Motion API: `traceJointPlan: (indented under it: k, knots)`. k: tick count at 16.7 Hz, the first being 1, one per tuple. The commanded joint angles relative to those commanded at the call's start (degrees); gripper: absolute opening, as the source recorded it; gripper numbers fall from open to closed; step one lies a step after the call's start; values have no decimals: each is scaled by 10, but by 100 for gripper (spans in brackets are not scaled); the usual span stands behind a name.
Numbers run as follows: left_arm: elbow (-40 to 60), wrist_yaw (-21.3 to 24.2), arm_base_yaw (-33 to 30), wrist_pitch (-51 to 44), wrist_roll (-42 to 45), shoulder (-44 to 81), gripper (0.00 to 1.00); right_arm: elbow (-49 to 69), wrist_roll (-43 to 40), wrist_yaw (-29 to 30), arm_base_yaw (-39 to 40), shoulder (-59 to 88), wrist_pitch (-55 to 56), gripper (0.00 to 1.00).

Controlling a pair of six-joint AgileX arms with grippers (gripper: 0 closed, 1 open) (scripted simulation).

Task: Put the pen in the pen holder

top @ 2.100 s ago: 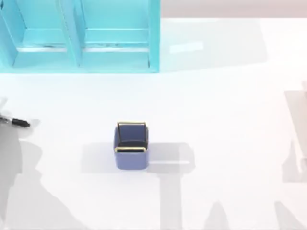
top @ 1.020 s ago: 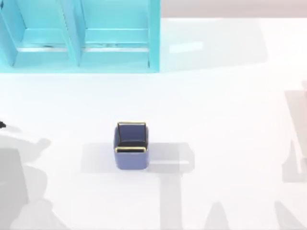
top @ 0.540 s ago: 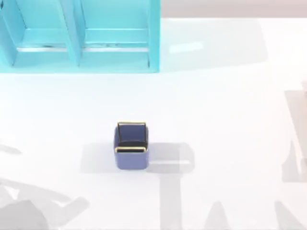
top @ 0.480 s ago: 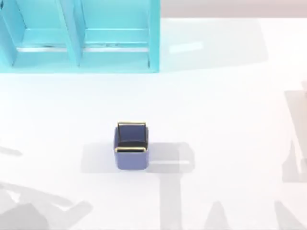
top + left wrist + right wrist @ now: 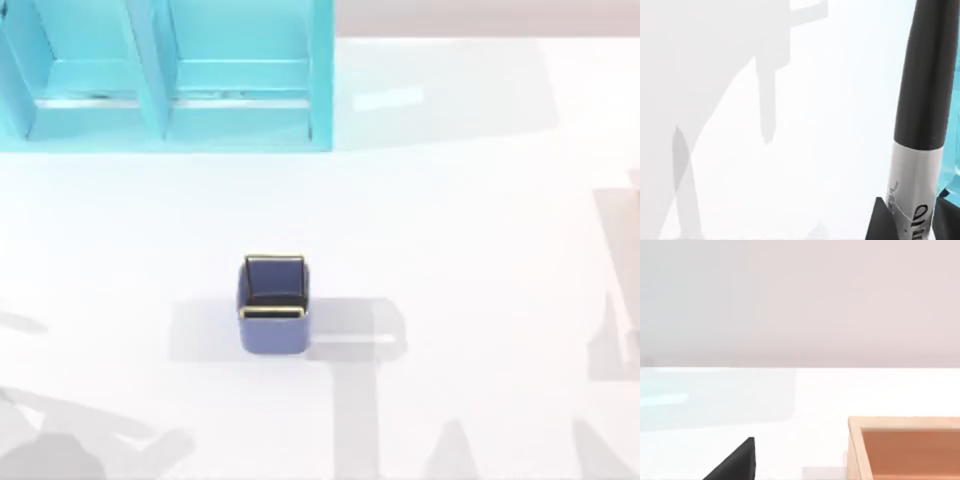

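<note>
Blue-purple pen holder (image 5: 273,303) stands upright on the white table (image 5: 460,250), left of centre in the top view, gold rim uppermost; its inside is dark and no contents can be made out. Behind it, at the far left, the turquoise shelf unit (image 5: 165,75) is cut off by the frame edge, its compartments bare as far as visible. The left wrist view shows the pen (image 5: 920,125) gripped between the dark fingers (image 5: 882,222) of the left gripper (image 5: 912,225), black cap pointing away from them, silver barrel clamped; lettering on the barrel is only partly legible. The right wrist view shows one dark fingertip of the right gripper (image 5: 737,462), its state undeterminable, near an orange-brown wooden box (image 5: 905,447), cut off, interior bare where visible. Compared with two seconds ago, the pen is gone from the table's left edge.
</note>
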Motion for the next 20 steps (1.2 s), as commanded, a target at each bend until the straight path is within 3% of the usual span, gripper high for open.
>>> traceJointPlan:
  k: [3, 7, 12, 20]
  knots:
    - [-13, -50, -37, 5, 5, 31, 0, 0, 0, 0, 0, 0, 0, 100]
    - [-30, -193, -141, 34, 22, 102, 0, 0, 0, 0, 0, 0, 0, 100]
    - [-18, -447, -328, 127, 58, 189, 0, 0, 0, 0, 0, 0, 0, 100]
    - [79, -894, -667, 371, 120, 290, 0, 0, 0, 0, 0, 0, 0, 100]
